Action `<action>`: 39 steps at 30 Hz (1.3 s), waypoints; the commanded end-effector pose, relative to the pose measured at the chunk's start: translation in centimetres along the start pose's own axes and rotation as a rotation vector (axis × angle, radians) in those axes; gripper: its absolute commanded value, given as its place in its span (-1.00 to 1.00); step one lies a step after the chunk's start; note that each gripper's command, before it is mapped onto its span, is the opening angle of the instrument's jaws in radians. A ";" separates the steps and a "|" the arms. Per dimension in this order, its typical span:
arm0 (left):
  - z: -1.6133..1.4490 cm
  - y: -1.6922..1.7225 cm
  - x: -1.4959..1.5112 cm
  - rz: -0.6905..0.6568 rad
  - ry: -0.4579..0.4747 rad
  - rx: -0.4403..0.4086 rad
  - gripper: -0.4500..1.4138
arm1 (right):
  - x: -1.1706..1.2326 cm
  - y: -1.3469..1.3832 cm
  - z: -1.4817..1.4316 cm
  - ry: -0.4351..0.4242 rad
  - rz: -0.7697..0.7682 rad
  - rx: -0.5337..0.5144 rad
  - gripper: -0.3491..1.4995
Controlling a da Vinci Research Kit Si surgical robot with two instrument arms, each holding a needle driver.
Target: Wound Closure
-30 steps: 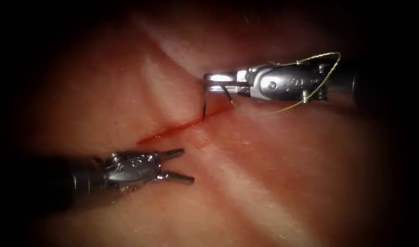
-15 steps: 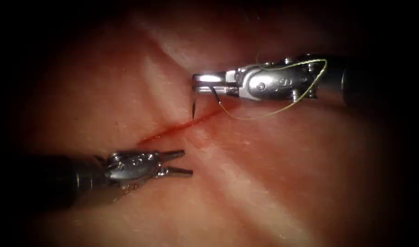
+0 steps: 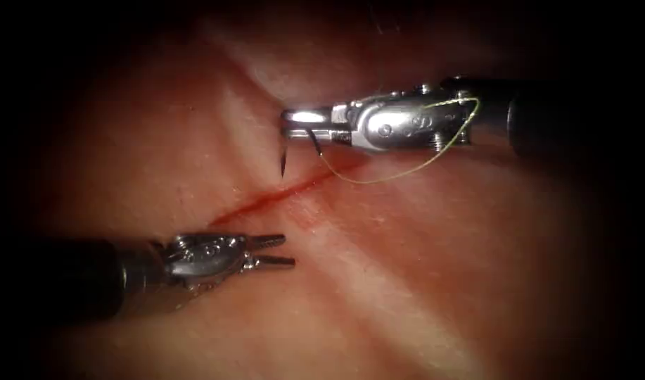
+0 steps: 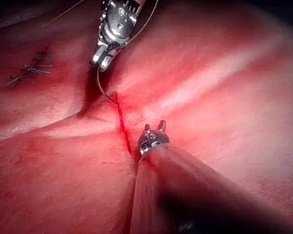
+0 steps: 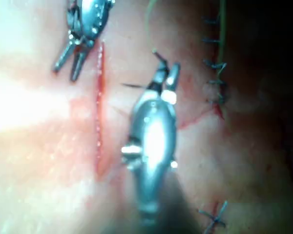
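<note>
Needle (image 3: 283, 156) pinched mid-curve by R tool (image 3: 297, 123), tip above cut (image 3: 266, 199) — L tool (image 3: 271, 251) jaws spread, empty.

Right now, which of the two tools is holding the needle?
The right arm's tool, coming in above the cut, grips the needle, tip pointing down outside the tissue. The left arm's tool has open jaws holding nothing.

No readable text, label, brand, number or sign anywhere — faint marks on the right tool (image 3: 288, 117) stay illegible.
</note>
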 end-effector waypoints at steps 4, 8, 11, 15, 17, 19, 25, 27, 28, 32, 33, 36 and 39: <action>0.10 -0.05 -0.08 0.007 -0.001 -0.003 -0.28 | -0.08 0.06 0.13 0.005 -0.004 -0.001 -1.00; 0.10 -0.09 -0.14 0.012 -0.004 -0.002 -0.31 | -0.09 0.06 0.16 0.007 -0.005 0.000 -1.00; 0.10 -0.10 -0.15 0.013 -0.004 -0.002 -0.31 | -0.10 0.06 0.18 0.007 -0.005 -0.001 -1.00; 0.10 -0.10 -0.15 0.012 -0.004 -0.002 -0.33 | -0.13 0.07 0.18 0.005 -0.018 -0.001 -1.00; 0.10 -0.10 -0.16 0.013 -0.004 -0.001 -0.33 | -0.16 0.06 0.17 0.005 -0.020 -0.001 -1.00; 0.10 -0.12 -0.17 0.014 -0.004 -0.004 -0.35 | -0.21 0.04 0.19 0.005 -0.023 0.001 -1.00; 0.11 -0.16 -0.22 0.018 -0.003 -0.004 -0.35 | -0.29 -0.02 0.27 0.021 -0.055 0.013 -1.00; 0.11 -0.16 -0.22 0.018 -0.003 -0.004 -0.35 | -0.29 -0.01 0.28 0.025 -0.055 0.015 -1.00; 0.10 -0.16 -0.23 0.018 -0.003 -0.004 -0.39 | -0.29 -0.01 0.29 0.030 -0.062 0.014 -1.00; 0.11 -0.16 -0.23 0.018 -0.003 -0.004 -0.40 | -0.30 0.00 0.32 0.035 -0.074 0.017 -1.00; 0.11 -0.16 -0.23 0.018 -0.003 -0.004 -0.40 | -0.31 0.00 0.33 0.036 -0.080 0.017 -1.00; 0.11 -0.17 -0.23 0.019 -0.003 -0.004 -0.40 | -0.34 0.01 0.34 0.038 -0.087 0.015 -1.00; 0.10 -0.17 -0.23 0.019 -0.003 -0.004 -0.42 | -0.39 -0.01 0.36 0.041 -0.096 0.017 -1.00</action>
